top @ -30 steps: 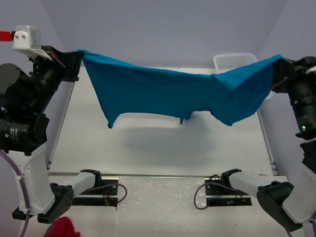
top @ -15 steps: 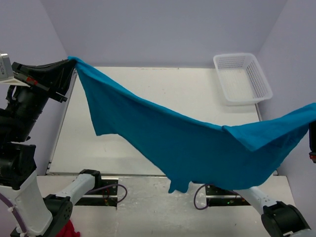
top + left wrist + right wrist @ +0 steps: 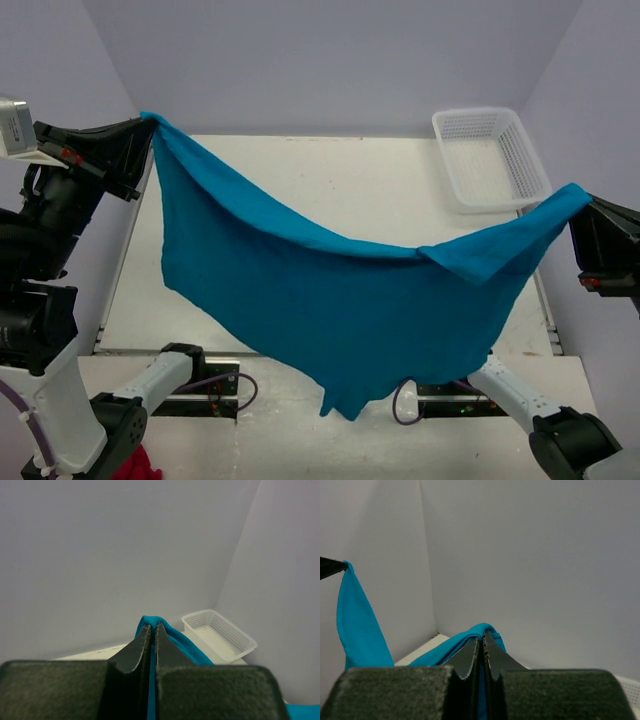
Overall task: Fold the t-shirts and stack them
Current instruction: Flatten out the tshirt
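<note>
The left arm is raised at the left side, and the left gripper (image 3: 147,124) is pinched tight on one end of the t-shirt (image 3: 330,300). The right arm is raised too, and the right gripper (image 3: 583,200) pinches the other end.

White counter (image 3: 330,185), white basket (image 3: 478,113)
The mesh basket sits at the counter's far right corner; a red cloth (image 3: 135,468) shows at the near left edge.

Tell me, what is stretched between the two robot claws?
The teal t-shirt: the left gripper and right gripper each pinch one end, and it sags in mid-air above the table. The overhead view shows it best.
</note>
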Robot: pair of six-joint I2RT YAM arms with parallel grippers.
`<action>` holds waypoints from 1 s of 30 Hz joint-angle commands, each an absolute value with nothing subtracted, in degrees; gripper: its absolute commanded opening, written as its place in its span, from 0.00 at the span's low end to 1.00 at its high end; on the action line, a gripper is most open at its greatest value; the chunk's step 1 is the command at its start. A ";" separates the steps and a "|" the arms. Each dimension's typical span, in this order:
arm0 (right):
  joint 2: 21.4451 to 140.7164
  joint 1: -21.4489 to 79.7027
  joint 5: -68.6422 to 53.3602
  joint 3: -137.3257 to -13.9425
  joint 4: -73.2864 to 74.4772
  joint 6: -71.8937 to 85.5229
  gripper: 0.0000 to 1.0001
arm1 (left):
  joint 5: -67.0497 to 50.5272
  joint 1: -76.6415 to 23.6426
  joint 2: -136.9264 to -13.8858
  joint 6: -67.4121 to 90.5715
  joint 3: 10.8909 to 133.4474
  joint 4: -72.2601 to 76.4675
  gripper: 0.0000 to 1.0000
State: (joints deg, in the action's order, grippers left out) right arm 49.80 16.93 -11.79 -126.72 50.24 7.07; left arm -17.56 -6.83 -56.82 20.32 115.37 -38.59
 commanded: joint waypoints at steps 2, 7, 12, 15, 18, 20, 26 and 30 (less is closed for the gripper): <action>50.54 16.79 -13.27 -127.61 47.02 7.38 0.00 | -16.09 -7.03 -57.66 18.81 115.49 -38.50 0.00; 51.24 16.79 -13.01 -129.37 48.86 7.12 0.00 | -15.12 -7.03 -56.87 18.28 114.87 -38.41 0.00; 51.06 16.79 -13.88 -131.30 49.92 7.38 0.00 | -15.12 -7.03 -55.64 18.54 114.96 -38.58 0.00; 50.89 16.79 -15.02 -132.27 50.10 7.82 0.00 | -15.12 -7.03 -54.67 18.63 115.22 -38.23 0.00; 50.54 16.79 -16.08 -132.98 50.19 8.17 0.00 | -15.03 -7.03 -53.88 18.81 115.40 -37.62 0.00; 50.45 16.79 -16.61 -133.42 50.19 8.44 0.00 | -15.20 -7.03 -53.88 19.07 115.58 -37.53 0.00; 50.97 16.70 -16.70 -133.68 50.36 8.35 0.00 | -15.38 -7.03 -55.46 18.99 115.75 -38.76 0.00; 51.50 16.79 -16.87 -133.33 50.01 8.35 0.00 | -15.56 -7.03 -55.90 18.90 115.75 -38.93 0.00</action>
State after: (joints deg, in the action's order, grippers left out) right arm 50.22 16.91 -15.33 -133.05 50.63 7.73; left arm -15.70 -6.83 -54.78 19.88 114.98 -38.79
